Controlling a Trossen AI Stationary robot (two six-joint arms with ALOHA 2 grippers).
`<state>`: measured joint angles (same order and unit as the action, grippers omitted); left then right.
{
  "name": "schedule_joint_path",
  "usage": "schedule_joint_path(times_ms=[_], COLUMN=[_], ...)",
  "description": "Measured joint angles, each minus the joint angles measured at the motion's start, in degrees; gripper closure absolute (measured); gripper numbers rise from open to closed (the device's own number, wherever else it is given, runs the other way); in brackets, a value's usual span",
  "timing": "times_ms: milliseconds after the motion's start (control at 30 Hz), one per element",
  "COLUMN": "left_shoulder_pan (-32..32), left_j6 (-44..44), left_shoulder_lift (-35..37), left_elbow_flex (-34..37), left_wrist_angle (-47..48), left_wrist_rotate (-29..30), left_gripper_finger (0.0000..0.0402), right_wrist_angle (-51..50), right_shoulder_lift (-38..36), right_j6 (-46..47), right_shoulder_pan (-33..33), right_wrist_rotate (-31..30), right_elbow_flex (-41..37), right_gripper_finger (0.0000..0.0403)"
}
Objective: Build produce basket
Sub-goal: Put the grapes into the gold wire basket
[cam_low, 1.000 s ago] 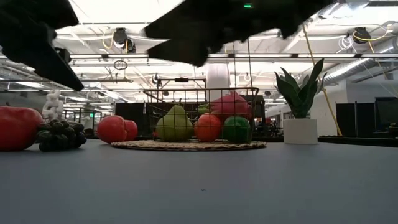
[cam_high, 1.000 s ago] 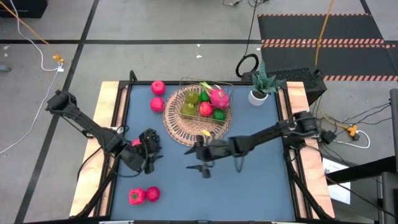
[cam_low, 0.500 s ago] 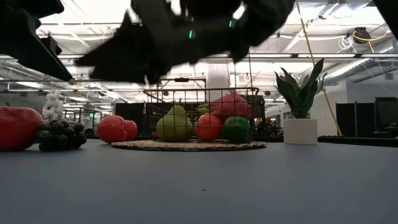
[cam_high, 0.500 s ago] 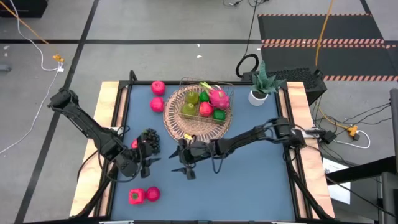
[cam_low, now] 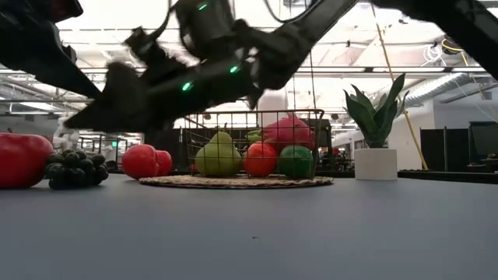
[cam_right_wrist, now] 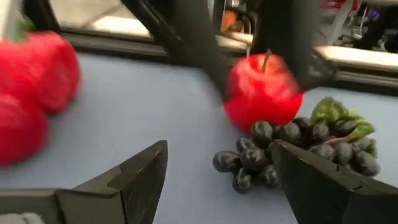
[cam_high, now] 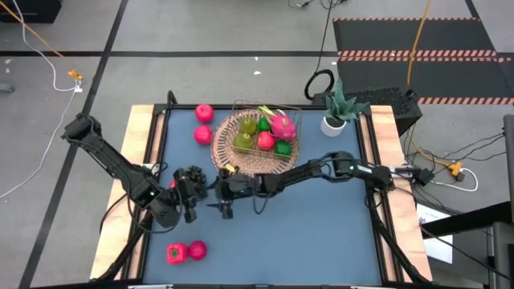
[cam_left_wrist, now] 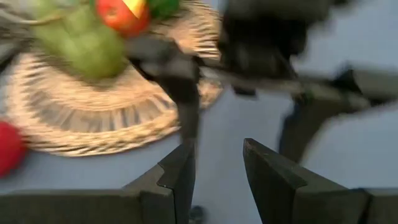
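The basket (cam_high: 253,144) sits at 12 o'clock on the blue counter (cam_high: 321,233). In it are a green pear (cam_low: 219,155), a red apple (cam_low: 261,159), a green ball fruit (cam_low: 296,162) and a pink dragon fruit (cam_high: 283,126). The dark grapes (cam_right_wrist: 292,149) lie at 9 o'clock, touching a red apple (cam_right_wrist: 261,93). The right hand (cam_high: 223,197), fingers wide apart, hangs just beside the grapes. The left hand (cam_left_wrist: 217,177), fingers a little apart and holding nothing, is at 8 o'clock. Two red fruits (cam_high: 186,252) lie at 7 o'clock.
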<state>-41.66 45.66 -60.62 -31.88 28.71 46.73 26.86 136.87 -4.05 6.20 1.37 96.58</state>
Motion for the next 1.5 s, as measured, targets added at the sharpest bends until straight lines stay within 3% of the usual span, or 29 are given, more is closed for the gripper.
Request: schedule_joint_path(times_ms=[133,300,400,567,700,933,1100,1300,1500], left_shoulder_pan=[0.0,0.0,0.0,0.0,0.0,0.0,0.0,-0.8,-2.1], left_j6=[8.7,30.9,38.5,39.6,39.6,39.8,39.7,39.0,37.8], left_shoulder_lift=[0.0,0.0,0.0,0.0,0.0,0.0,0.0,-0.3,-0.3], left_elbow_flex=[0.0,0.0,0.0,0.0,0.0,0.0,0.0,0.0,0.0], left_wrist_angle=[10.3,28.6,33.7,33.6,33.5,33.3,33.0,31.9,29.6], left_wrist_rotate=[3.6,4.8,4.8,4.7,4.5,4.5,2.6,1.7,1.5], left_gripper_finger=[0.0266,0.0266,0.0266,0.0266,0.0266,0.0266,0.0266,0.0266,0.0266], right_wrist_angle=[0.5,0.6,-2.1,-8.2,-8.8,-8.3,-15.6,-30.8,-35.1], right_shoulder_lift=[5.5,8.6,9.6,10.3,10.1,10.2,9.0,2.5,-12.7], right_j6=[-1.4,-3.2,-4.1,-3.1,-2.8,-2.8,0.2,1.4,1.8], right_shoulder_pan=[-0.1,-0.1,-0.5,-1.5,-1.7,-1.7,-1.7,0.0,3.4], right_wrist_rotate=[-3.5,-7.9,-9.4,-7.3,-7.3,-7.5,-4.4,-1.4,-0.7], right_elbow_flex=[6.3,11.3,13.7,14.3,14.3,14.3,14.4,11.8,-2.9], right_gripper_finger=[0.0119,0.0119,0.0119,0.0128,0.0162,0.0294,0.0386,0.0385,0.0396])
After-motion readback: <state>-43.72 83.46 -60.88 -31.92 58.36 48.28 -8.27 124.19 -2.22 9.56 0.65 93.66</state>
